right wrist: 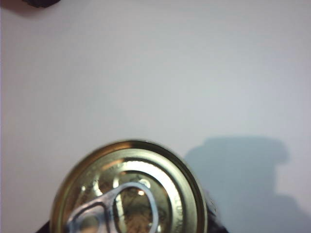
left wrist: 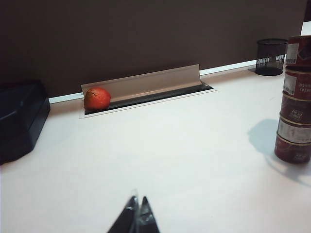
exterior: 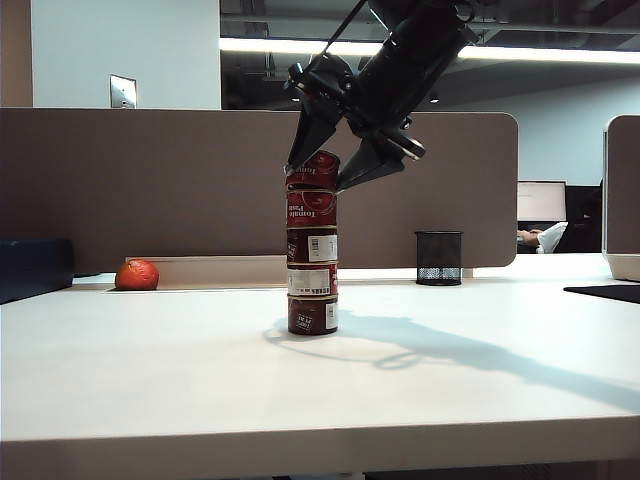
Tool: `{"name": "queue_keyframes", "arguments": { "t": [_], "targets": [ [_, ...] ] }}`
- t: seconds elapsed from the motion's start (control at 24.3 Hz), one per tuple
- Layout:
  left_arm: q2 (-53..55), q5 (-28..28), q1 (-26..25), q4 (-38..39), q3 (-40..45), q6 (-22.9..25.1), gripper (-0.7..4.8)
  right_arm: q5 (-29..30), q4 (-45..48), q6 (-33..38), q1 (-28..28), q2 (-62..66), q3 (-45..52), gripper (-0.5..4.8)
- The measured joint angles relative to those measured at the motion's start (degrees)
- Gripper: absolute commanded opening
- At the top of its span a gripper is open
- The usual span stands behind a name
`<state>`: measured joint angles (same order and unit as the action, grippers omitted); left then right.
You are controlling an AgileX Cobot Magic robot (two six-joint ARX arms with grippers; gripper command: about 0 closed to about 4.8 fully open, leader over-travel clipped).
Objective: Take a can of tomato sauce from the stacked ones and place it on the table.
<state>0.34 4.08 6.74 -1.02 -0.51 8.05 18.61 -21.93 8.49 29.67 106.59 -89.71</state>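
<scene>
Cans in a five-high stack (exterior: pixel 312 245) stand near the middle of the white table (exterior: pixel 150 380), and the top can (exterior: pixel 318 168), the one to take, sits between the two fingers of the right gripper (exterior: pixel 330 160), which reaches down from above on the right. Its jaws stand apart on either side of that can; they already press its wall. My judgement is that the step in hand is the grasp: the fingers should hold the can squarely at mid-height, then lift straight up, since any sideways drag could topple the narrow column. The tins are short, squat, dark-red cylinders with silver rims and glossy labels, some with white barcode panels; smooth metal walls may slip under a light pinch. From the right wrist view the lid is gold-toned with a silver pull ring. The left gripper (left wrist: pixel 136 216) is held some way above bare table well apart from the stack, fingertips together. Further back lie a round orange-red fruit (exterior: pixel 137 274) and a black mesh cup (exterior: pixel 439 257) by the grey-brown partition (exterior: pixel 150 180).
</scene>
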Motion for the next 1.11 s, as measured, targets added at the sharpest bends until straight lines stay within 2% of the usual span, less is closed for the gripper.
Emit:
{"name": "queue_keyframes", "arguments": {
  "t": [0.29, 0.66, 1.11],
  "targets": [
    [0.0, 0.0, 0.0, 0.0, 0.0, 0.0, -0.06, -0.9, -0.7, -0.5, 0.0, 0.0, -0.5, 2.68],
    [0.0, 0.0, 0.0, 0.0, 0.0, 0.0, -0.06, -1.2, -2.3, -1.1, 0.0, 0.0, -7.7, 2.68],
    [0.0, 0.0, 0.0, 0.0, 0.0, 0.0, -0.06, -12.7, -8.1, -4.2, -2.1, -0.9, -8.7, 2.68]
  ]
}}
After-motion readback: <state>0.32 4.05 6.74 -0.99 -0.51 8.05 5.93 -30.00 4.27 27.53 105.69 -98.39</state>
